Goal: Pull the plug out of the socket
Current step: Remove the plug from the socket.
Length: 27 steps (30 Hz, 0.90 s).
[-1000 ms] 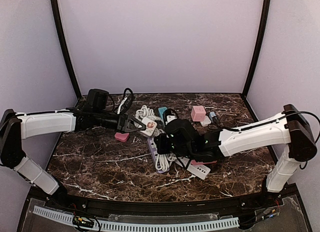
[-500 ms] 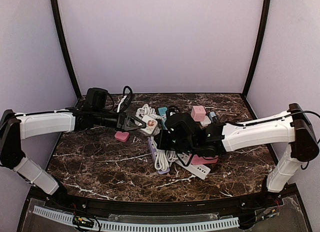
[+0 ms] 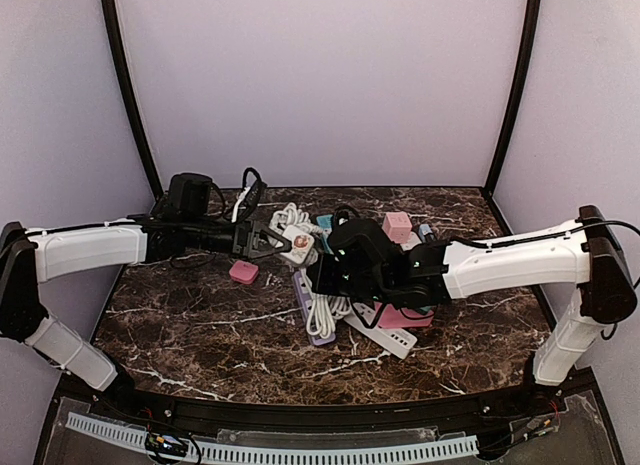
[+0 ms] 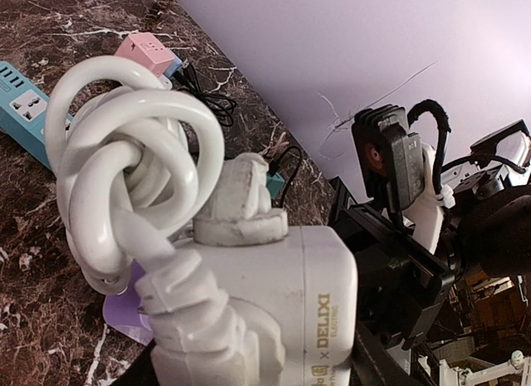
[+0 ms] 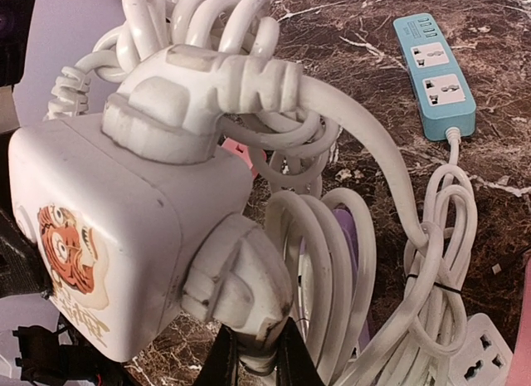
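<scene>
A white cube socket [image 3: 298, 245] hangs above the table's middle with two white plugs in it. My left gripper [image 3: 274, 242] comes in from the left and is shut on the socket's body [image 4: 290, 295]; its dark jaws press on both sides of it. One plug [image 5: 191, 95] sits in the top face. The other plug [image 5: 241, 278] sits in a side face, and my right gripper [image 5: 253, 365] is shut on its cable end. In the top view the right gripper [image 3: 316, 273] sits just below and to the right of the socket. White cable coils [image 5: 332, 261] hang from the plugs.
Below the socket lie a purple power strip [image 3: 310, 313], a white strip [image 3: 388, 337] and a flat pink piece [image 3: 408, 319]. A blue strip [image 5: 440, 70] and a pink cube [image 3: 397, 226] sit farther back. A small pink block [image 3: 243, 272] lies to the left.
The left gripper has carried the socket slightly up. The right arm has moved slightly up with it, lifting the cable coils.
</scene>
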Each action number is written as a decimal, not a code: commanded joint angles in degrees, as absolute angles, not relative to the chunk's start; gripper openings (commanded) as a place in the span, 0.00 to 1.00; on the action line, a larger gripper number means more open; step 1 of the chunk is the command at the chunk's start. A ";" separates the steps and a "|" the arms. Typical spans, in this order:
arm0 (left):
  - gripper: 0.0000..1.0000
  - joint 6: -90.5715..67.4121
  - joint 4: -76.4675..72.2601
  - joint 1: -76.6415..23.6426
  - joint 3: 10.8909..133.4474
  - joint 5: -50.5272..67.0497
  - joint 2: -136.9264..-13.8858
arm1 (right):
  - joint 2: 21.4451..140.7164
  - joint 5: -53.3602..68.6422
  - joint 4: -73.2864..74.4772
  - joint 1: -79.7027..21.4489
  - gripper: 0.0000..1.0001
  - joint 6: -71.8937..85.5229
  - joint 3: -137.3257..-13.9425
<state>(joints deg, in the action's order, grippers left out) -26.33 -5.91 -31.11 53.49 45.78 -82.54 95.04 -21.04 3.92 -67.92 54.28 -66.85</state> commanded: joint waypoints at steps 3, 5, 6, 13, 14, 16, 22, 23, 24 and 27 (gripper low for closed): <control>0.04 -21.64 -3.63 -27.19 53.46 36.48 -80.47 | 90.18 -27.35 -6.03 -68.55 0.00 55.52 -65.91; 0.04 -21.93 -3.84 -26.37 53.43 36.68 -80.21 | 89.86 -27.91 -3.44 -68.54 0.00 57.83 -63.49; 0.04 -22.04 -3.94 -25.95 53.39 36.75 -80.04 | 89.69 -27.96 -2.44 -68.53 0.00 59.18 -62.27; 0.04 -22.59 -4.48 -24.99 53.28 37.09 -79.90 | 89.65 -28.33 2.21 -68.38 0.00 63.01 -58.67; 0.04 -22.59 -4.48 -24.97 53.27 37.05 -79.94 | 89.65 -28.62 2.47 -68.39 0.00 63.02 -58.83; 0.04 -22.54 -4.44 -24.96 53.26 36.89 -79.98 | 89.65 -29.41 3.75 -68.38 0.00 63.37 -59.41; 0.03 -22.50 -4.19 -24.88 53.18 36.24 -79.62 | 89.17 -30.70 6.63 -68.38 0.00 66.14 -59.09; 0.03 -22.50 -4.16 -24.81 53.13 36.14 -79.52 | 89.05 -30.80 6.83 -68.34 0.00 66.46 -58.91; 0.03 -22.50 -4.14 -24.75 53.14 35.99 -79.44 | 88.96 -30.91 6.93 -68.32 0.00 66.55 -58.77; 0.03 -22.50 -4.05 -24.49 53.23 36.29 -79.51 | 88.86 -31.55 6.90 -68.26 0.00 65.73 -58.62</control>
<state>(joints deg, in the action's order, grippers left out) -26.22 -3.20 -30.89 53.47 46.83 -82.06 93.73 -22.35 -3.44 -68.97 62.50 -60.73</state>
